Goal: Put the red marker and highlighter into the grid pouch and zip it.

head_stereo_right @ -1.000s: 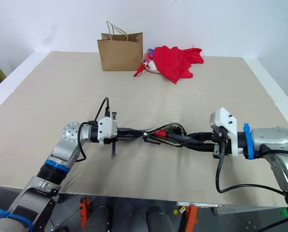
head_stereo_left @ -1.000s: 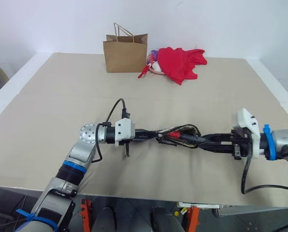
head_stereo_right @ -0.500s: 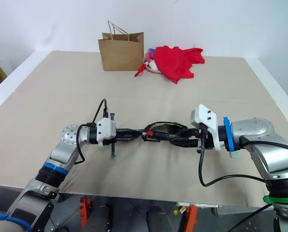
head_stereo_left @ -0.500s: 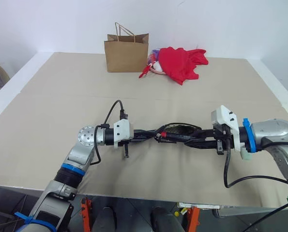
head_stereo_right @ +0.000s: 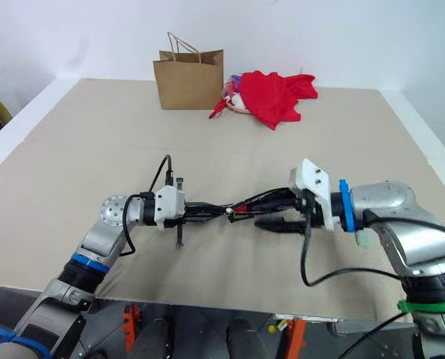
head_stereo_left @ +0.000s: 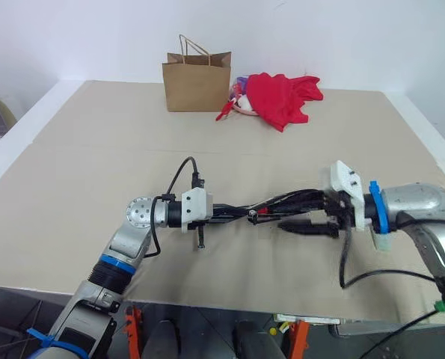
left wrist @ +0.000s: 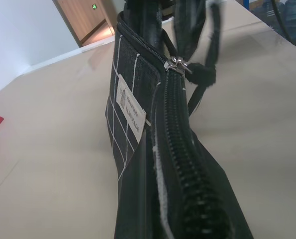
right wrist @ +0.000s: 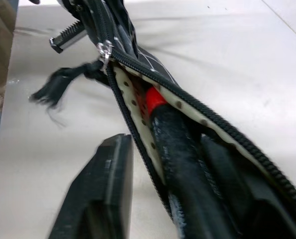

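Note:
The grid pouch [left wrist: 122, 130] hangs level above the table between my two grippers. My left gripper [head_stereo_left: 237, 212] is shut on its left end. The zipper slider [left wrist: 176, 63] with its dark tassel sits near that end, and the mouth gapes open beyond it. Inside lies the red marker [right wrist: 155, 99], red cap toward the left gripper, black barrel running back. My right gripper [head_stereo_left: 284, 213] stands open at the pouch's right end; one finger [right wrist: 103, 189] hangs free below the pouch and the other lies along the mouth. The highlighter is partly hidden behind my right wrist.
A brown paper bag [head_stereo_left: 196, 82] stands at the far edge of the tan table [head_stereo_left: 95, 149], with a red cloth [head_stereo_left: 282, 96] heaped beside it. The table's front edge [head_stereo_left: 207, 295] runs just below my arms.
My right gripper has opened, its lower finger dropping away from the pouch. The right arm has shifted a little left, toward the left gripper. The left gripper has kept its hold.

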Robot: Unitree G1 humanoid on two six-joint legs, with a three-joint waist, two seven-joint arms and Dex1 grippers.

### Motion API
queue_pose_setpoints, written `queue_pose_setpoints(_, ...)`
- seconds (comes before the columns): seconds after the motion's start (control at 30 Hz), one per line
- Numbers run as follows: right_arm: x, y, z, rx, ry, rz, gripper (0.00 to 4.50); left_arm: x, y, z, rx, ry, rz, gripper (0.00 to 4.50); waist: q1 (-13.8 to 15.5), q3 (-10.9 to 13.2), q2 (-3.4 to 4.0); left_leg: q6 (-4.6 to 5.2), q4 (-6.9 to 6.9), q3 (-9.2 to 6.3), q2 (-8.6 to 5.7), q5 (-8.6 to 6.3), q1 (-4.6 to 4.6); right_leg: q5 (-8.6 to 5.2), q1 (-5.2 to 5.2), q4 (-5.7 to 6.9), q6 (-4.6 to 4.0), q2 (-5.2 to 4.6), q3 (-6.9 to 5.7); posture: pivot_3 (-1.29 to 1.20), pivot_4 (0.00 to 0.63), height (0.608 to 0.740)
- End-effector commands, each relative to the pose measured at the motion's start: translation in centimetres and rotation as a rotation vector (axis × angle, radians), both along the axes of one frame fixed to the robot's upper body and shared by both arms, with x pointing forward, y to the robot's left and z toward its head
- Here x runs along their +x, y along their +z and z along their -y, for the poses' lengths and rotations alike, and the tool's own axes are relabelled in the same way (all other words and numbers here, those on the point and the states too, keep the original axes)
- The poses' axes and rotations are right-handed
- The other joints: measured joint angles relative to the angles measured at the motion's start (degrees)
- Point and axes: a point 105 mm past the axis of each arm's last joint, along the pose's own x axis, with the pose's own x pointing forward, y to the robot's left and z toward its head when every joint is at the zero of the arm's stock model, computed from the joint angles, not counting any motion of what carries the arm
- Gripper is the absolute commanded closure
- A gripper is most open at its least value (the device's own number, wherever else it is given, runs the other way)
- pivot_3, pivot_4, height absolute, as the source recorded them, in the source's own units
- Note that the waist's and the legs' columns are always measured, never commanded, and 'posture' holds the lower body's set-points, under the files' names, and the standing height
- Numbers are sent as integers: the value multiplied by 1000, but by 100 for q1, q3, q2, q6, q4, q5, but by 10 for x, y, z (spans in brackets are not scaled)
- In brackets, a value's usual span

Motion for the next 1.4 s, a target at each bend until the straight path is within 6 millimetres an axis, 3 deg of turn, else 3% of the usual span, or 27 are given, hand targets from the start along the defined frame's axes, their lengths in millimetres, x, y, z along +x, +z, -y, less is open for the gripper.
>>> queue_pose_setpoints(0.03,-22,15,8,39,55,92,44,1,10,-4,-19,3,30,4500,6,0,-1,0,2,-2,-2,-1,-1,-2,3,-1,1,0,0,0,150,740)
queue_pose_setpoints(0.2,-28,18,45,96,-134,104,44,3,10,-7,-10,8,26,4500,8,0,-1,0,9,-5,-4,0,4,0,13,-1,2,-1,0,0,150,740)
queue_pose_setpoints(0.37,-18,25,81,195,-395,167,44,3,8,-7,-3,4,22,4500,-25,0,-2,0,21,-5,-4,1,9,11,17,0,2,0,1,0,150,740)
queue_pose_setpoints(0.57,-12,7,117,344,-778,131,44,3,7,-7,1,2,20,4500,-20,0,-1,1,21,-6,-6,2,8,10,19,0,4,-1,3,0,150,740)
queue_pose_setpoints(0.7,-8,-12,145,344,-1071,157,44,4,6,-9,11,2,21,4500,-20,-3,3,1,18,-8,-6,2,8,9,18,0,3,-1,3,0,150,740)
queue_pose_setpoints(0.83,-9,-35,151,359,-1247,141,44,5,5,-8,20,0,27,4500,-24,-4,5,1,18,-8,-7,2,9,8,17,0,1,0,3,0,150,740)
queue_pose_setpoints(1.07,-6,-72,156,338,-1409,69,44,5,7,-7,19,-7,37,4500,-28,-6,9,1,16,-4,-7,2,9,5,15,0,-4,-2,7,0,150,740)
queue_pose_setpoints(1.33,-4,-92,173,311,-1560,38,44,3,8,-6,19,-10,41,4500,-25,-6,9,1,14,-4,-8,2,8,4,16,0,-3,-3,7,0,150,740)
queue_pose_setpoints(1.4,-5,-93,174,285,-1582,46,577,4,9,-7,18,-8,43,4500,-25,-6,8,1,13,-5,-8,2,8,4,16,0,-3,-3,7,0,150,740)
